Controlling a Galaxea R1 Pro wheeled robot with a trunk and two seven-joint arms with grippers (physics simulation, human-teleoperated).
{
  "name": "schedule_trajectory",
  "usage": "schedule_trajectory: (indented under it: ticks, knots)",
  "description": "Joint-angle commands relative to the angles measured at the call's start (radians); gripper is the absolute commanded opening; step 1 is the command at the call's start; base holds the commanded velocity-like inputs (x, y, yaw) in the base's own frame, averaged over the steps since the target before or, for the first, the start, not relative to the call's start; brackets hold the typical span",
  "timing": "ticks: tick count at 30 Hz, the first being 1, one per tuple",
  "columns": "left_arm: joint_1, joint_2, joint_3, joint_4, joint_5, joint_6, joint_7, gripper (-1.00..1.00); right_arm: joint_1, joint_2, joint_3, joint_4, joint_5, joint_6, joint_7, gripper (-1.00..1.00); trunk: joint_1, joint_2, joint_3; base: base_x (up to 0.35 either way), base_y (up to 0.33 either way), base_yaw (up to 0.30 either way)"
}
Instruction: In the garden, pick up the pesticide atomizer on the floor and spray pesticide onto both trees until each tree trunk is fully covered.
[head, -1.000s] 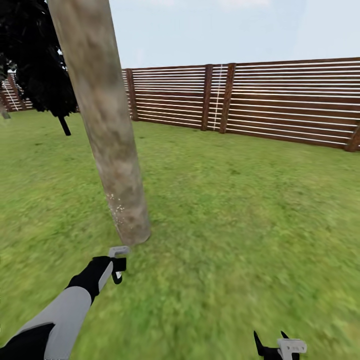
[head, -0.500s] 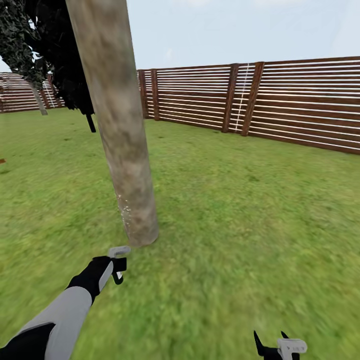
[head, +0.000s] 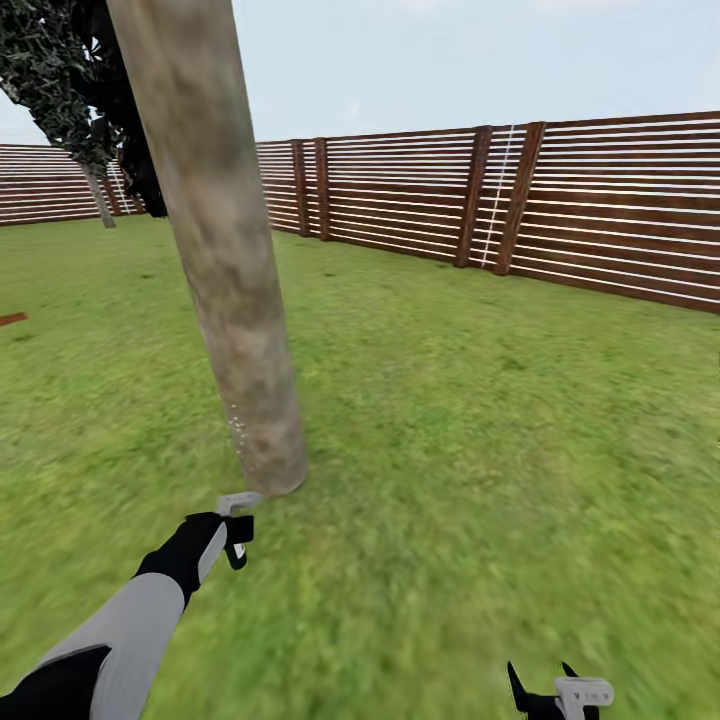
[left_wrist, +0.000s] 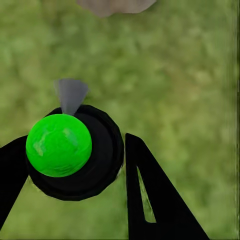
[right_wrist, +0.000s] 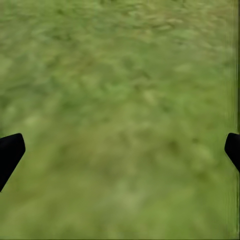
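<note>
Leaning across the head view, a tree trunk (head: 225, 250) rose thick and mottled from the grass (head: 470, 420), with pale specks low on its bark near the base. Just short of that base the left gripper (head: 236, 530) hung over the lawn, its jaws closed on the pesticide atomizer (left_wrist: 75, 152) — seen from the left wrist as a round black body topped by a bright green ball, with a small grey cone pointing toward the foot of the trunk. The right gripper (head: 560, 690) sat low at the picture's edge, well apart from the tree; its fingertips (right_wrist: 11, 150) stood wide apart with bare grass between them. Behind ran the brown slatted fence (head: 560, 200), and dark foliage (head: 60, 80) hung beside a thinner, more distant trunk (head: 100, 200).
</note>
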Motion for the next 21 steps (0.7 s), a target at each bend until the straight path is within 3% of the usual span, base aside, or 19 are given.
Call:
schedule_trajectory:
  ticks: [1,8,14,21]
  knots:
    - [0.000,0.000,0.000,0.000,0.000,0.000,0.001,-1.00,0.000,0.000,0.000,0.000,0.000,0.000,0.000,1.00,0.000,0.000,0.000,0.098,-0.265,0.013]
    - [0.000,0.006,0.000,0.004,-0.002,0.017,-0.002,-1.00,0.000,0.001,0.000,0.000,0.000,0.000,0.000,1.00,0.000,0.000,0.000,0.116,-0.262,0.172]
    - [-0.001,0.000,0.002,-0.003,-0.006,0.203,-0.001,-1.00,0.000,0.000,0.000,0.001,0.000,-0.001,0.000,1.00,0.000,0.000,0.000,0.190,-0.234,0.007]
    - [-0.002,-0.001,0.007,-0.010,-0.003,0.218,-0.001,-1.00,0.000,-0.001,0.000,0.001,0.000,-0.002,0.000,1.00,0.000,0.000,0.000,0.081,-0.252,0.000]
